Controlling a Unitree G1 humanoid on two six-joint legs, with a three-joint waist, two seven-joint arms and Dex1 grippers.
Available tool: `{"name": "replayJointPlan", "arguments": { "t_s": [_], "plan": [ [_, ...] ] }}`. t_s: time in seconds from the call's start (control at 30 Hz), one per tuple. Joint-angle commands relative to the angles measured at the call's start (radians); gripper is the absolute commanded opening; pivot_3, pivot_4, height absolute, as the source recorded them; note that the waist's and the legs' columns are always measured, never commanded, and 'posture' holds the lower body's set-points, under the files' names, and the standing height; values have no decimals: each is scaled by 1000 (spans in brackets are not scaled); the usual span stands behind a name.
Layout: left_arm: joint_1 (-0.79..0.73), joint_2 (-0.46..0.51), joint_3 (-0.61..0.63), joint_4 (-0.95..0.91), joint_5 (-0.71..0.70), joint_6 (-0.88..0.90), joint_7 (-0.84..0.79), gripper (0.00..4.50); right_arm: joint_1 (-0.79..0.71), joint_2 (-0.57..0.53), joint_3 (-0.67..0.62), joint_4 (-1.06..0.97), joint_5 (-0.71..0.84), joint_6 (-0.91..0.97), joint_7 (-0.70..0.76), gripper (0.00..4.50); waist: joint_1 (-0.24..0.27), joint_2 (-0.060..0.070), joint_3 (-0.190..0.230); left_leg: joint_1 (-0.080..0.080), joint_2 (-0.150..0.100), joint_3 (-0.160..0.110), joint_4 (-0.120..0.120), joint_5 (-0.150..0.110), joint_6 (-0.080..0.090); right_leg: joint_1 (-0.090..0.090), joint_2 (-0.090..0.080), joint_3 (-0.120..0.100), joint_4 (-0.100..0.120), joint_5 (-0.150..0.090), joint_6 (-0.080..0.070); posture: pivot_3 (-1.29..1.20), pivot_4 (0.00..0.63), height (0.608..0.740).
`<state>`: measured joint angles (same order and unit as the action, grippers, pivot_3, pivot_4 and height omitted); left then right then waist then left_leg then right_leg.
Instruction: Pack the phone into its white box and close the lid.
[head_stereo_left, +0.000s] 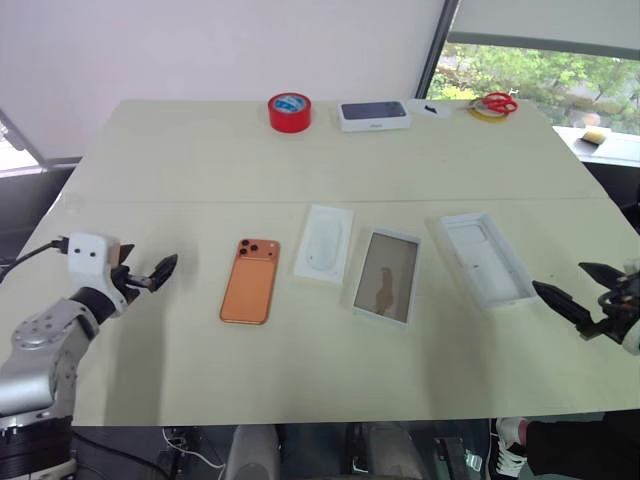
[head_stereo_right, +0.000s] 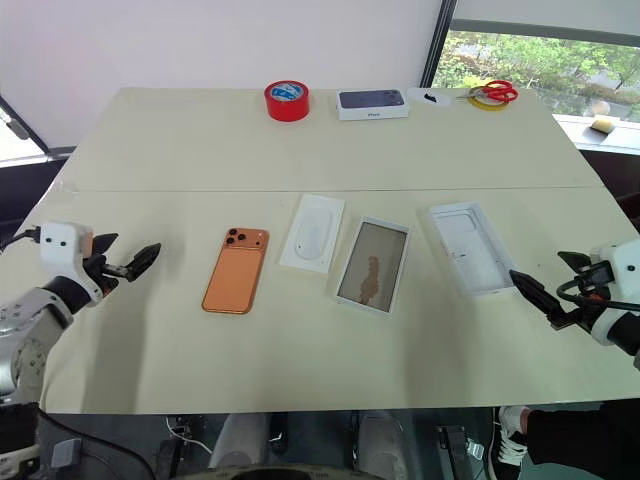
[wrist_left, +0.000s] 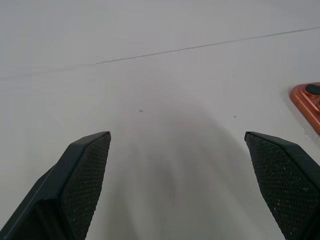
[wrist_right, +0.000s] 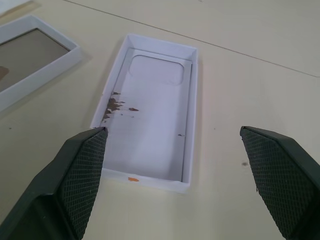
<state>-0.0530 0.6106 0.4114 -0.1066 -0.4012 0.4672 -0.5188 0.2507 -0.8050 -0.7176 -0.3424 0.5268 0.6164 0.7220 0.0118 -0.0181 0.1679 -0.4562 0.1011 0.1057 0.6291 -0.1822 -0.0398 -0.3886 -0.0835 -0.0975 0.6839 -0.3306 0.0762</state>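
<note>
Nearest, the left pincer (head_stereo_left: 150, 275) and the right pincer (head_stereo_right: 545, 290) hover over the pale bench (head_stereo_left: 300, 380) at its two sides, both spread wide and empty. Between them lies a row: the flat orange phone (head_stereo_left: 249, 281), back up with its camera block at the far end, then a thin white insert with an oval recess (head_stereo_left: 324, 244), the shallow white cardboard box, empty, and the shallow white lid (head_stereo_left: 386, 276) lying inside up, just ahead of the right pincer. Along the far edge sit a red tape roll (head_stereo_left: 289, 111), a closed white box with a dark picture (head_stereo_left: 374, 115) and red-handled scissors (head_stereo_left: 497, 102)
</note>
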Motion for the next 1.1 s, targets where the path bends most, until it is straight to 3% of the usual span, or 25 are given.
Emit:
{"name": "replayJointPlan", "arguments": {
  "t_s": [0.03, 0.33, 0.53, 0.7, 0.97, 1.1],
  "plan": [
    [-19, 11, 15, -41, -7, -9, 6, 4499, -18, -17, -52, 0, 17, -12, 8, 4427, 0, 0, 0, 0, 0, 0, 0, 0, 0, 0, 0, 0, 0, 0, 0, 0, 150, 730],
    [-22, -13, -19, -171, -31, 67, 51, 4499, -65, -23, -2, 57, -4, -45, 19, 4427, 0, 0, 0, 0, 0, 0, 0, 0, 0, 0, 0, 0, 0, 0, 0, 0, 150, 730],
    [-70, -82, -102, -297, -127, 179, 61, 4499, -140, -30, 71, -16, 20, -12, 6, 4427, 0, 0, 0, 0, 0, 0, 1, 0, 0, 1, 0, 0, 0, 0, 0, 0, 150, 730],
    [-155, -158, -275, -380, -214, 364, 95, 4499, -246, -34, 279, -155, 5, 25, -21, 4427, 0, 0, 0, 0, 0, 0, 1, 0, 0, 1, 0, 0, 1, 0, 0, 0, 150, 730],
    [-392, -337, -299, -243, -259, 726, 329, 4499, -373, -30, 514, -259, -33, 114, -81, 4427, 3, 0, 0, 0, -1, -1, 2, 0, 0, 1, 0, 0, 1, 0, 0, 0, 150, 730],
    [-508, -399, -279, -129, -251, 805, 369, 4499, -395, -10, 589, -282, -37, 137, -90, 4427, 2, -1, 0, 0, -1, -1, 2, 0, 0, 1, 1, 0, 1, 0, 0, 0, 150, 730]
  ]
}}
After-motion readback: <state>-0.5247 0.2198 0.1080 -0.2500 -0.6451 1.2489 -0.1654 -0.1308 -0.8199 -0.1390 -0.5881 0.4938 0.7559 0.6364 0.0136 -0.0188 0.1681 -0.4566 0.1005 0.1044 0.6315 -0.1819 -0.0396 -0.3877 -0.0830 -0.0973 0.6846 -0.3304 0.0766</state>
